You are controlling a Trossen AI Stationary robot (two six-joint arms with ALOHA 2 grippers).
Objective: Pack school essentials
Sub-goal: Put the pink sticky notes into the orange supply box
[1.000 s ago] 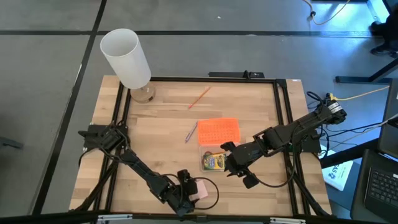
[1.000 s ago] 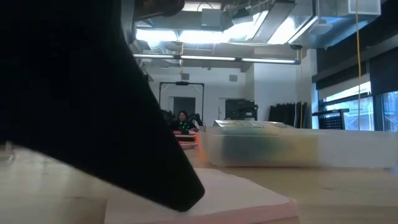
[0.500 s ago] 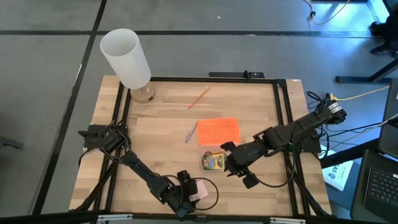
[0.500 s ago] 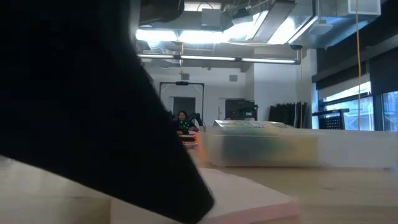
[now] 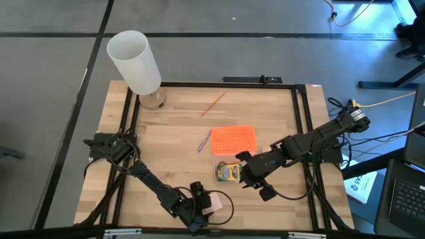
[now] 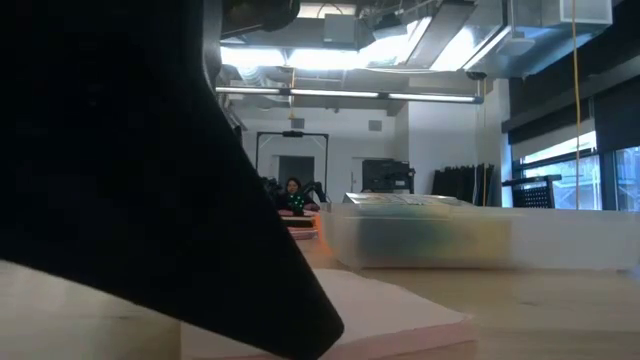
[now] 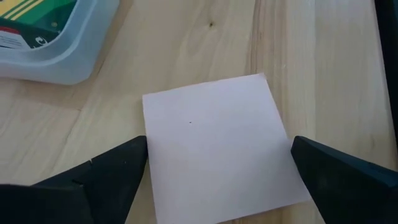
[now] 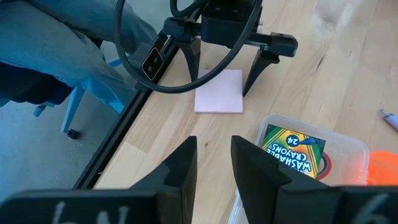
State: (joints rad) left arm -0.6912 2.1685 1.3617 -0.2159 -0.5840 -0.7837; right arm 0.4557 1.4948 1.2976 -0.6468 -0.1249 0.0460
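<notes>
High view: the left gripper (image 5: 201, 200) sits low at the near edge of the surface (image 5: 172, 143) over the pink sticky-note pad (image 5: 212, 202); the right gripper (image 5: 250, 176) waits just beside the clear box (image 5: 229, 170) holding the crayon box (image 5: 230, 172). Low view: the pad (image 6: 390, 318) lies flat, a dark finger in front of it. Left wrist view: the 2 fingers (image 7: 109, 171) stand spread wide, 1 at each side of the pad (image 7: 217, 149), not yet pinching. Right wrist view: its own fingers (image 8: 180, 165) stand slightly apart, empty. The pad is judged light, thin and flexible; its 2 opposite edges offer the best hold, low against the surface.
</notes>
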